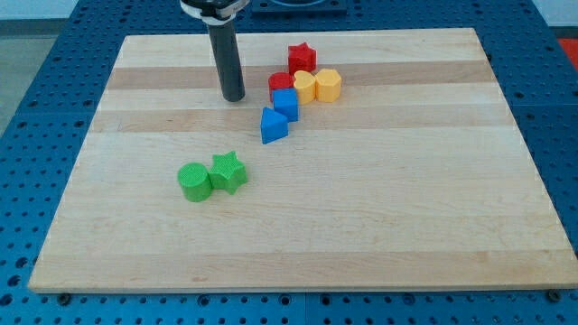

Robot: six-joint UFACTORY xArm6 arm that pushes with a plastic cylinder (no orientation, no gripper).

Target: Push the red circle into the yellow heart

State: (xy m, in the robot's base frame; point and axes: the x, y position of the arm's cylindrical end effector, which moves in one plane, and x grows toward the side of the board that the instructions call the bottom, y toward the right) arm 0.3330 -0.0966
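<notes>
The red circle (280, 83) sits in a cluster near the view's top centre. It touches the yellow heart (305, 86) on its right and the blue cube (285, 103) below it. A second yellow block (328, 85) touches the heart's right side. My tip (234, 97) rests on the board to the left of the red circle, with a gap of bare wood between them.
A red star (302, 58) lies just above the cluster. A blue pointed block (274, 125) sits below the blue cube. A green cylinder (194, 181) and a green star (228, 171) touch each other at the lower left of the wooden board (406, 199).
</notes>
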